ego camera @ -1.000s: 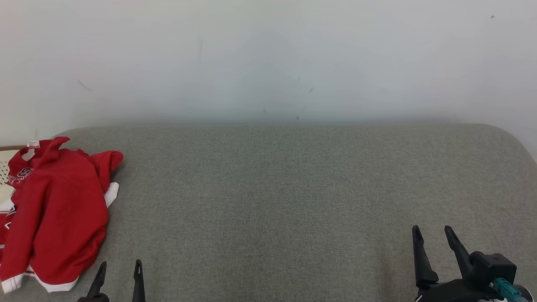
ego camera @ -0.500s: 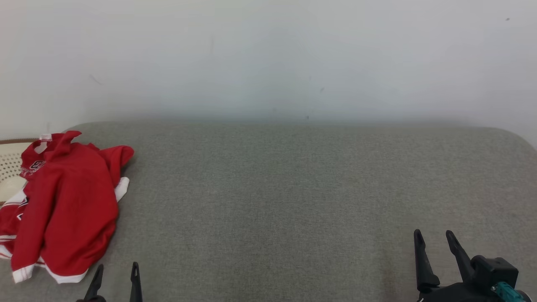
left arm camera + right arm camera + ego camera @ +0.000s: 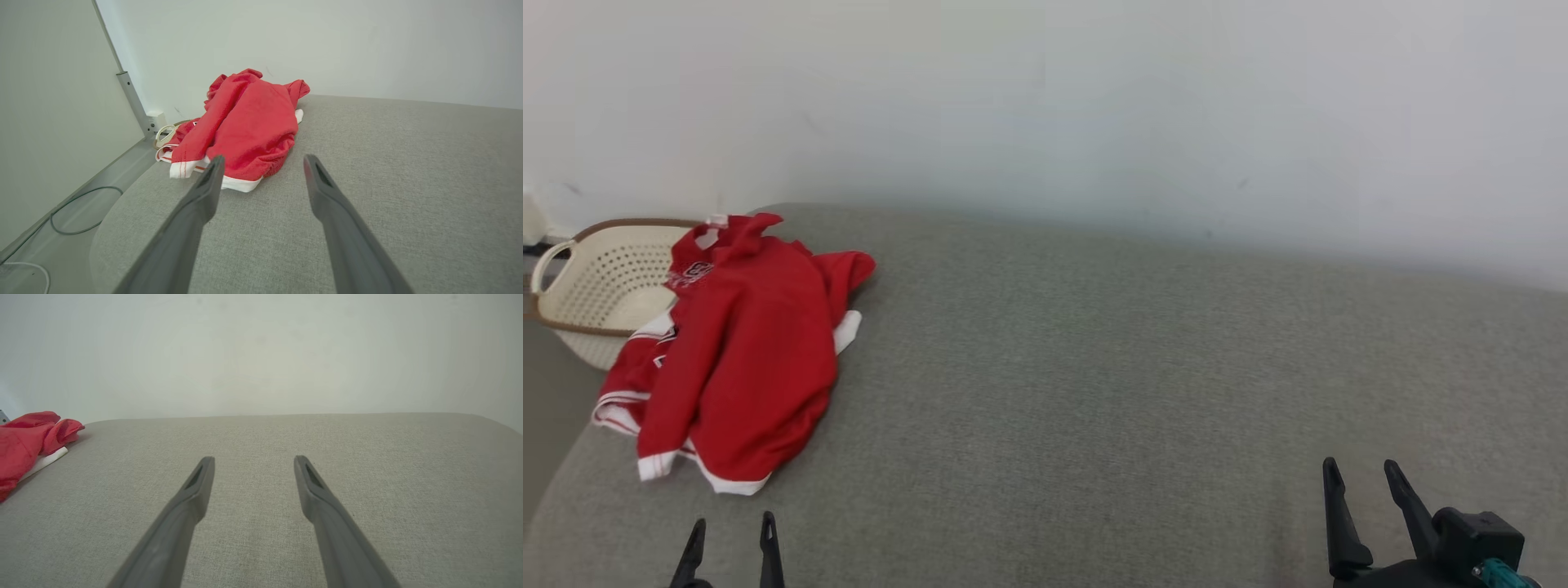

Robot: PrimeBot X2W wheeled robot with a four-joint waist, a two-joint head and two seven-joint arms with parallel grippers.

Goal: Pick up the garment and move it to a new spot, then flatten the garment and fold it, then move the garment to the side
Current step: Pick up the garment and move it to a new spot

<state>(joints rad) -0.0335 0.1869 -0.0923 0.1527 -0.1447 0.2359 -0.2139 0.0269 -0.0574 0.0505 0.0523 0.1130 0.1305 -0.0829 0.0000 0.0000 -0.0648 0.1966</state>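
Crumpled red garment with white trim heaped at left end of grey fabric cushion, against cream perforated basket. Left gripper near, fingers apart, empty. Right gripper well apart, fingers spread, empty.

Home — grey sofa seat, laundry basket

The garment is soft, matt red cloth with white cloth trim. The surface is covered in grey woven cloth, matt and slightly rough. The basket looks like cream plastic, perforated, with a brown rim. The left tool and right tool have smooth, dark, matt fingers, seemingly plastic. The wall is smooth and matt.
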